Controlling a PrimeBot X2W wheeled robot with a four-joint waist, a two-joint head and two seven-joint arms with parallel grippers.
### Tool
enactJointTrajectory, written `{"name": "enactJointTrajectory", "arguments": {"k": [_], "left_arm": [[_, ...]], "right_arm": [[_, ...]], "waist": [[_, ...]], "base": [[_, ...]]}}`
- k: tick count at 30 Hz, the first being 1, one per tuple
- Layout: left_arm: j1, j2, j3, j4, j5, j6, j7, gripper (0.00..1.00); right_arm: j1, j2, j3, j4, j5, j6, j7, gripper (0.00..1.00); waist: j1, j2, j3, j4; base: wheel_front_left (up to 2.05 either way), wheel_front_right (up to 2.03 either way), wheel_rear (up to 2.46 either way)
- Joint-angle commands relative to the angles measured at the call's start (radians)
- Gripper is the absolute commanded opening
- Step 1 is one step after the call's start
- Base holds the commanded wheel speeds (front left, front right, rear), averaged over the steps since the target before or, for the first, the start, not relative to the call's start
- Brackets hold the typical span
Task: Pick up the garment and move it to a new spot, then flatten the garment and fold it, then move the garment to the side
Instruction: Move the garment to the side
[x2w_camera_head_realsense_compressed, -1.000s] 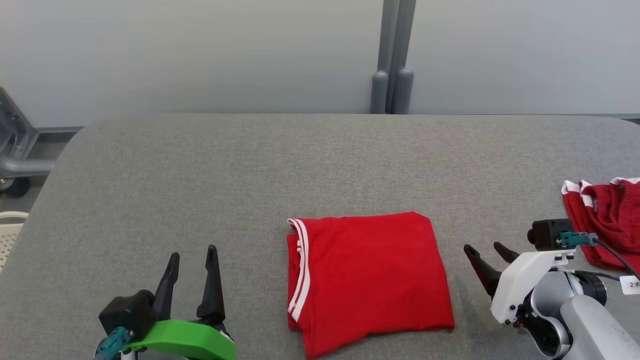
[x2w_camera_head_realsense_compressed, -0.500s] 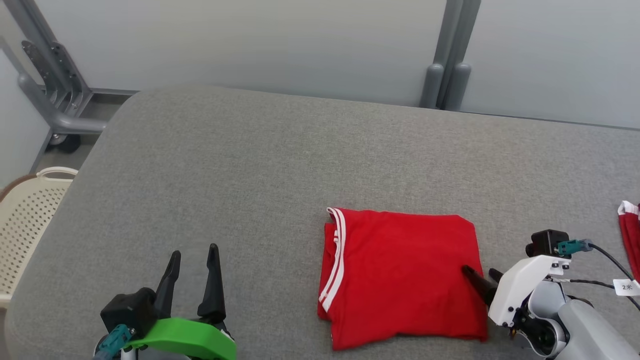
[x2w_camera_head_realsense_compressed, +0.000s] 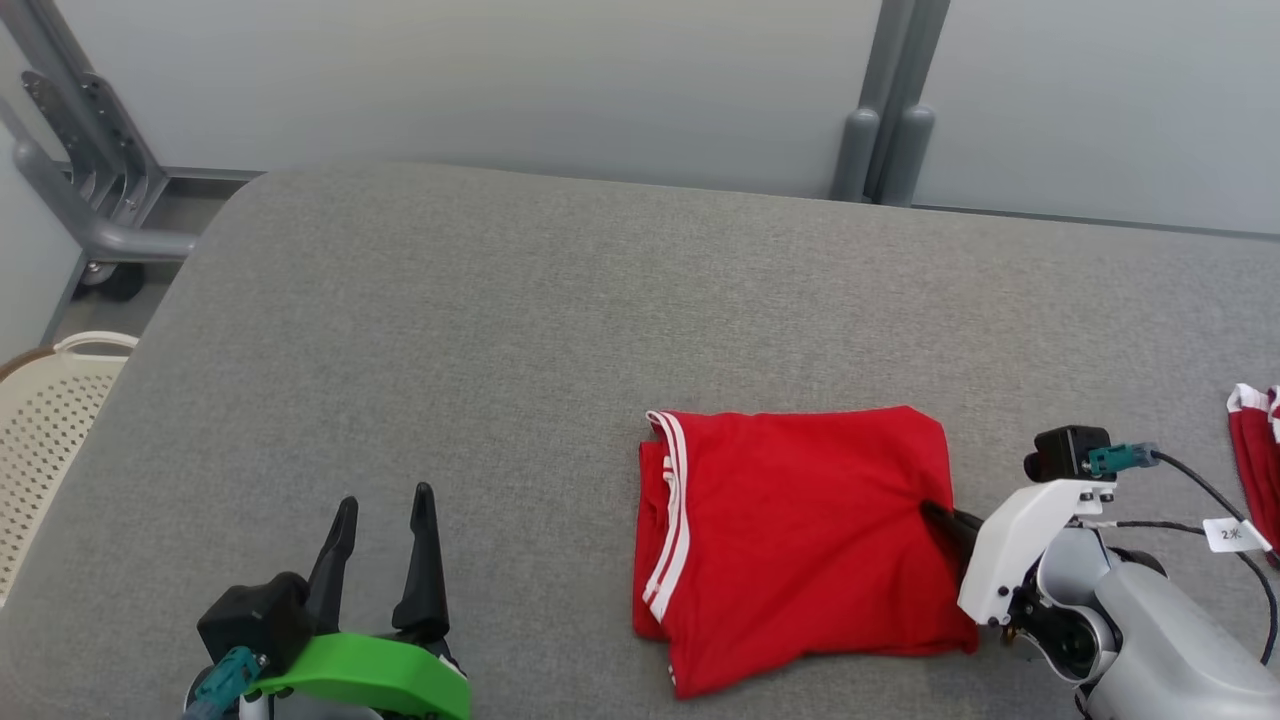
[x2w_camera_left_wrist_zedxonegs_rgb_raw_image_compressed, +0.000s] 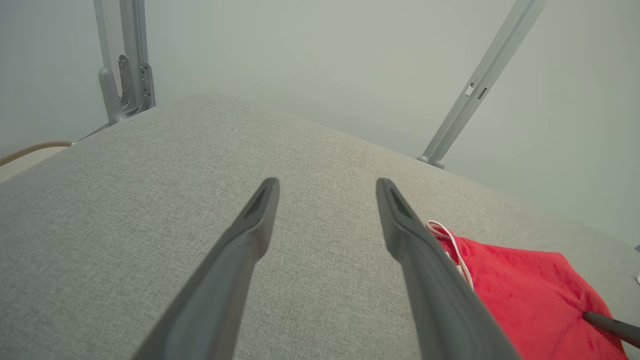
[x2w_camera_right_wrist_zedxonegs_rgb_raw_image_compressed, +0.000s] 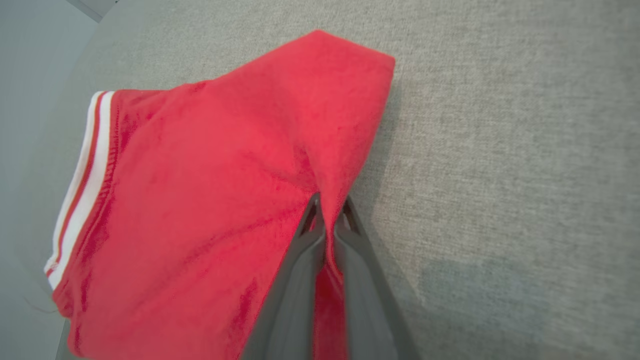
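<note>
Right gripper (x2w_camera_right_wrist_zedxonegs_rgb_raw_image_compressed: 330, 202) is clamped tight on a pinch of the folded red garment (x2w_camera_head_realsense_compressed: 790, 540), which lies on the grey table (x2w_camera_head_realsense_compressed: 500, 330), toward the table's near right. Left gripper (x2w_camera_head_realsense_compressed: 385, 500) hovers over the table's near left, fingers spread wide, holding nothing.

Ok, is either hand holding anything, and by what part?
The right hand pinches the red garment at its right edge; the left hand holds nothing.
</note>
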Motion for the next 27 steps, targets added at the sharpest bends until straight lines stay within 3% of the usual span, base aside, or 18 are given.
{"name": "enactJointTrajectory", "arguments": {"k": [1, 9, 17, 27], "left_arm": [[-0.013, 0.005, 0.001, -0.001, 0.008, 0.0, -0.004, 1.0], [-0.022, -0.007, -0.015, -0.007, 0.018, -0.012, -0.009, 1.0], [-0.046, -0.027, -0.033, 0.01, 0.028, -0.028, -0.012, 1.0], [-0.09, -0.04, -0.042, 0.03, 0.039, -0.045, -0.016, 1.0]], "right_arm": [[-0.016, -0.02, 0.007, 0.004, -0.002, 0.0, -0.013, 0.0], [-0.065, -0.092, 0.027, 0.012, -0.027, 0.0, -0.041, 0.0], [-0.122, -0.161, 0.013, -0.009, -0.061, 0.0, -0.018, 0.0], [-0.188, -0.169, -0.008, -0.044, -0.102, 0.0, 0.011, 0.0]], "waist": [[0.0, 0.005, 0.0, -0.029], [0.0, 0.005, -0.006, -0.159], [0.0, 0.005, 0.002, -0.348], [0.0, 0.005, 0.044, -0.51]], "base": [[0.0, 0.0, 0.0], [0.0, 0.0, 0.0], [0.0, 0.0, 0.0], [0.0, 0.0, 0.0]]}}
